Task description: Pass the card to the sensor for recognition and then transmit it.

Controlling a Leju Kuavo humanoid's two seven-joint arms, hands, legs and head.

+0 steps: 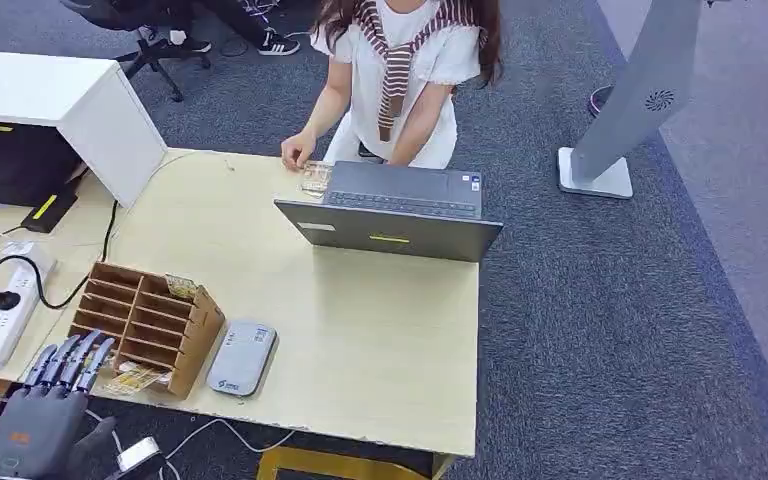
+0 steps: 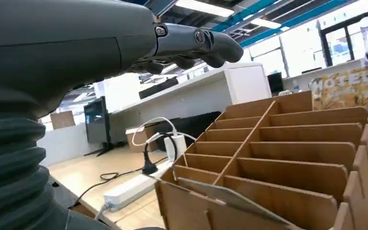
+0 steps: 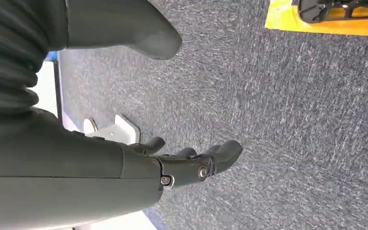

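Left hand (image 1: 45, 405) sits lowest in the head view, at the table's (image 1: 380, 340) near corner, fingers (image 1: 70, 360) apart and holding nothing, their tips just short of the cardboard rack (image 1: 145, 325). From the left wrist the fingers reach out above the rack's slots without touching them.

The likely card (image 1: 135, 379) — a patterned slip — lies in the rack's nearest slot, its end sticking out toward the hand. A second patterned slip (image 1: 182, 287) stands at the rack's far end; the other slots look bare. The sensor (image 1: 242, 357), a grey pad, lies flat just beside the rack on its right.

Risks, as a judgement: the rack looks light and unanchored, so a push from the fingers could slide it into the sensor or shove the card deeper. The card is thin and lies low in its slot, so a shallow pinch may slip off or bend it. Cables and a power strip (image 1: 5, 300) lie to the left, where a wide swing could snag.

The right hand (image 3: 191, 165) hangs over grey carpet, fingers loosely curled and apart, empty. A person (image 1: 400, 70) stands behind a laptop (image 1: 395, 215) across the table, one hand by a small clear object (image 1: 315, 178).
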